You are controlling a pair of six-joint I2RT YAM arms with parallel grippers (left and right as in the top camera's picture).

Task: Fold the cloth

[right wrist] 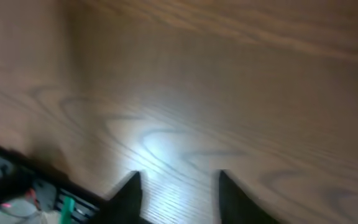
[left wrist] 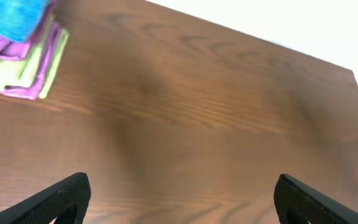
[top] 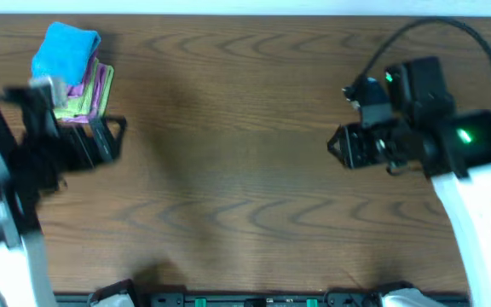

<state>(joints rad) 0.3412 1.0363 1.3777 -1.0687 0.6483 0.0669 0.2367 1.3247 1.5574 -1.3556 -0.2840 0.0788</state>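
A stack of folded cloths [top: 75, 72], blue on top with purple and yellow-green below, lies at the table's far left. It also shows in the left wrist view [left wrist: 17, 53] at the upper left. My left gripper [top: 113, 136] is open and empty, just below and to the right of the stack; its fingers [left wrist: 179, 193] frame bare wood. My right gripper [top: 337, 145] is open and empty over bare wood at the right; its fingers [right wrist: 179, 186] are apart and blurred.
The wooden table [top: 245, 170] fills the view. A black rail with green parts [top: 254, 298] runs along the front edge, also seen in the right wrist view [right wrist: 23, 196]. A black cable [top: 433, 30] loops above the right arm.
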